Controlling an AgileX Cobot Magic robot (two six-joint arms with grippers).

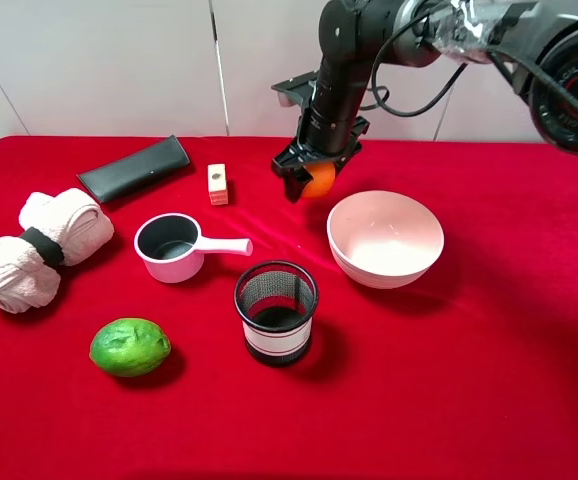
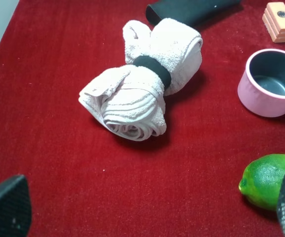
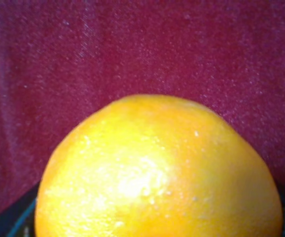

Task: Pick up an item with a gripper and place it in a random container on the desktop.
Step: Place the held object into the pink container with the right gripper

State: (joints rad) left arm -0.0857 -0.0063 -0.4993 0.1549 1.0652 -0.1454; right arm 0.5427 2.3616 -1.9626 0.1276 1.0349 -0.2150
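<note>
The small orange fruit (image 1: 320, 179) is held in my right gripper (image 1: 311, 176), which is shut on it above the red cloth (image 1: 449, 360), left of the large pink bowl. In the right wrist view the orange (image 3: 157, 168) fills the frame over red cloth. The pale pink saucepan cup (image 1: 174, 247) with a dark grey inside and a side handle stands left of centre; it also shows in the left wrist view (image 2: 273, 84). My left gripper (image 2: 147, 207) is out of the high view; its fingers stand wide apart and empty above the cloth near the rolled towel.
A large pink bowl (image 1: 385, 238) stands at the right. A black mesh cup (image 1: 276, 311) stands at front centre. A green fruit (image 1: 129, 346) lies front left. Rolled white towels (image 1: 39, 245), a black case (image 1: 134, 168) and a small wooden block (image 1: 217, 184) lie at left and back.
</note>
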